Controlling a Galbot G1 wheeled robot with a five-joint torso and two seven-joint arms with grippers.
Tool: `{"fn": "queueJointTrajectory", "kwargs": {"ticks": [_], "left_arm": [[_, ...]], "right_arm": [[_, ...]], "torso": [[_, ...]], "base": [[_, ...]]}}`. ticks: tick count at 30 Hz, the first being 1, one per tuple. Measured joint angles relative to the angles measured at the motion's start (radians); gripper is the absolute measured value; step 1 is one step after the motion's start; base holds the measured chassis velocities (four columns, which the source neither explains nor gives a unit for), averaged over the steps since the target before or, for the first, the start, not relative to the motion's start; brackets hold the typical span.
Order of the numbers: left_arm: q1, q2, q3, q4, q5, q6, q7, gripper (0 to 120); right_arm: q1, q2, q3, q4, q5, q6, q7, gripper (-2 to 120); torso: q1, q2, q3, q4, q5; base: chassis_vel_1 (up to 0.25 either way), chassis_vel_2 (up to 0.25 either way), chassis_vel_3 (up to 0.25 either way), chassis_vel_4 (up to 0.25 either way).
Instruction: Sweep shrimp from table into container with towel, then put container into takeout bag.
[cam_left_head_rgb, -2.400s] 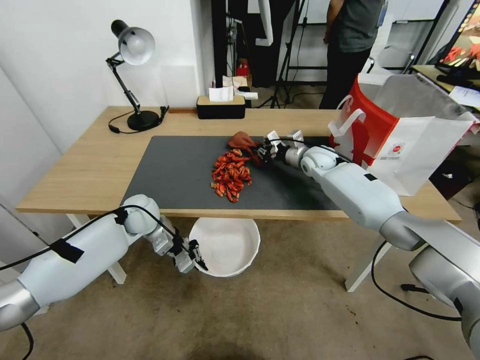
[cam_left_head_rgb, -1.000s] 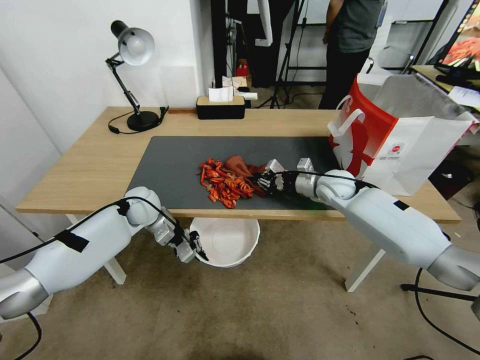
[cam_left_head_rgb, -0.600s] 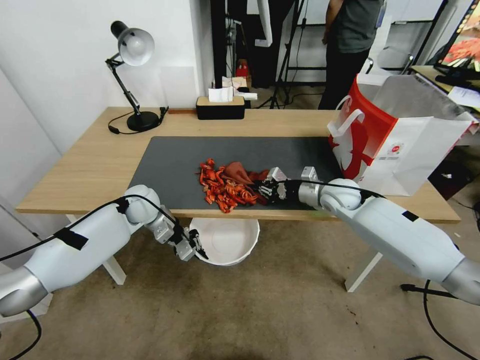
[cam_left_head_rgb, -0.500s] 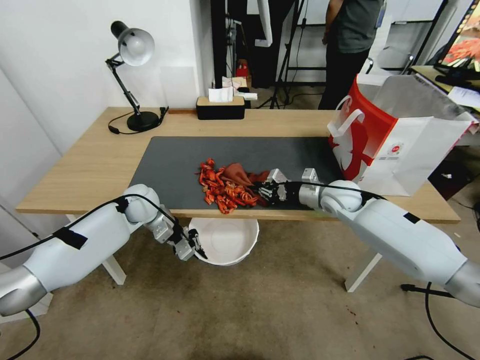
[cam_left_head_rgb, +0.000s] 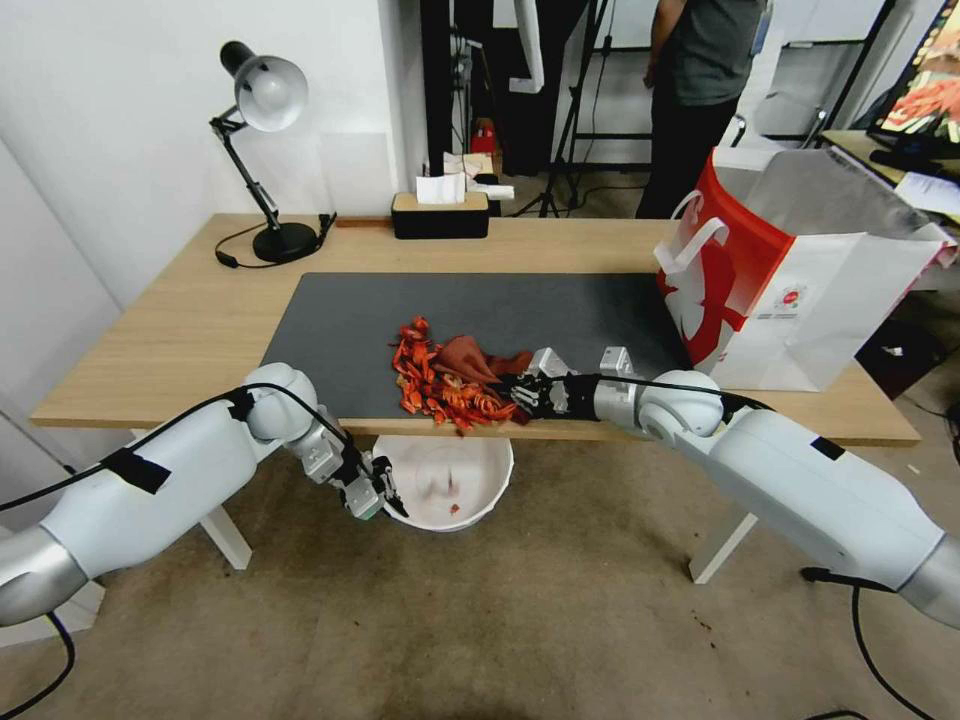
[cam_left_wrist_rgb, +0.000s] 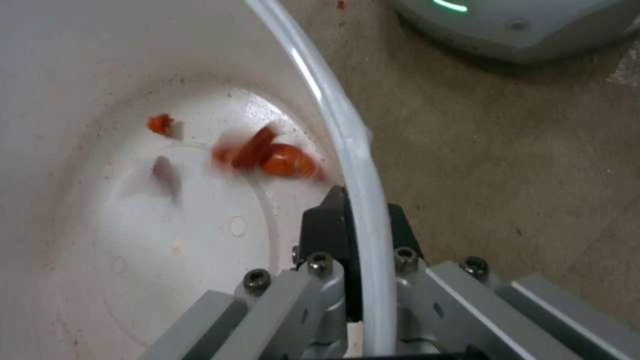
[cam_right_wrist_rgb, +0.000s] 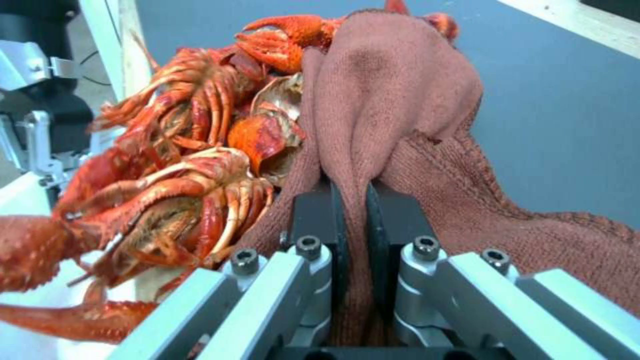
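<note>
A heap of red-orange shrimp (cam_left_head_rgb: 440, 378) (cam_right_wrist_rgb: 180, 165) lies at the front edge of the table (cam_left_head_rgb: 190, 330), on the dark grey mat (cam_left_head_rgb: 480, 310). My right gripper (cam_left_head_rgb: 518, 388) (cam_right_wrist_rgb: 350, 200) is shut on the rust-red towel (cam_left_head_rgb: 470, 356) (cam_right_wrist_rgb: 393, 105), which presses against the heap. Below the edge, my left gripper (cam_left_head_rgb: 385, 492) (cam_left_wrist_rgb: 357, 220) is shut on the rim of the white container (cam_left_head_rgb: 445, 480) (cam_left_wrist_rgb: 100, 100). A few shrimp pieces (cam_left_wrist_rgb: 267, 155) lie in the container. The white and red takeout bag (cam_left_head_rgb: 800, 270) stands open at the table's right end.
A black desk lamp (cam_left_head_rgb: 265, 150) and a black tissue box (cam_left_head_rgb: 440, 212) stand at the table's back. A person stands behind the table, beyond the bag. The floor below is bare concrete.
My right gripper dragged the towel and the shrimp heap from mid-mat to the front edge. First pieces have dropped into the container, which my left gripper shifted slightly closer under the edge.
</note>
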Motion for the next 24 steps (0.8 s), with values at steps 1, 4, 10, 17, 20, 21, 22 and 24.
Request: {"fn": "queueJointTrajectory", "kwargs": {"ticks": [1,4,10,17,20,21,22,24], "left_arm": [[-0.004,0.004,0.001,0.0,0.0,0.0,0.0,0],[-0.006,0.009,0.002,0.0,-0.002,0.0,0.0,0],[-0.007,0.007,0.002,0.004,-0.005,0.0,0.0,0],[-0.013,0.002,0.01,0.014,-0.016,-0.003,0.0,0],[-0.014,0.002,0.01,0.015,-0.017,-0.004,0.001,0],[-0.014,0.002,0.01,0.015,-0.017,-0.004,0.001,0],[-0.014,0.002,0.011,0.016,-0.018,-0.005,0.001,0],[-0.014,0.002,0.011,0.017,-0.018,-0.005,0.001,0]], "right_arm": [[-0.002,-0.002,0.0,0.008,0.0,-0.001,0.001,5],[-0.008,-0.003,-0.001,0.023,0.0,-0.003,0.005,5],[-0.011,0.008,-0.008,0.034,0.0,-0.007,0.015,5],[-0.017,0.023,-0.008,0.04,-0.001,-0.008,0.028,5],[-0.021,0.026,-0.005,0.04,-0.001,-0.008,0.031,5],[-0.021,0.026,-0.005,0.04,-0.001,-0.008,0.031,5],[-0.027,0.028,0.0,0.043,-0.002,-0.009,0.033,5],[-0.033,0.03,0.004,0.047,-0.003,-0.009,0.035,5]], "torso": [[0.0,0.0,0.0,0.0,-0.0001],[0.0,0.0,0.0,0.0,0.0],[0.0,0.0,0.0,-0.0001,-0.0001],[0.0,0.0,0.0,0.0,0.0],[0.0,0.0,0.0,0.0,-0.0001],[0.0,0.0,0.0,0.0,-0.0001],[0.0,0.0,0.0,0.0,-0.0001],[0.0,0.0,0.0,0.0,0.0]], "base": [[0.0,0.0,0.0,0.0],[0.0,0.0,0.0,0.0],[0.0,0.0,0.0,0.0],[0.0,0.0,0.0,0.0],[0.0,0.0,0.0,0.0],[0.0,0.0,0.0,0.0],[0.0,0.0,0.0,0.0],[0.0,0.0,0.0,0.0]]}}
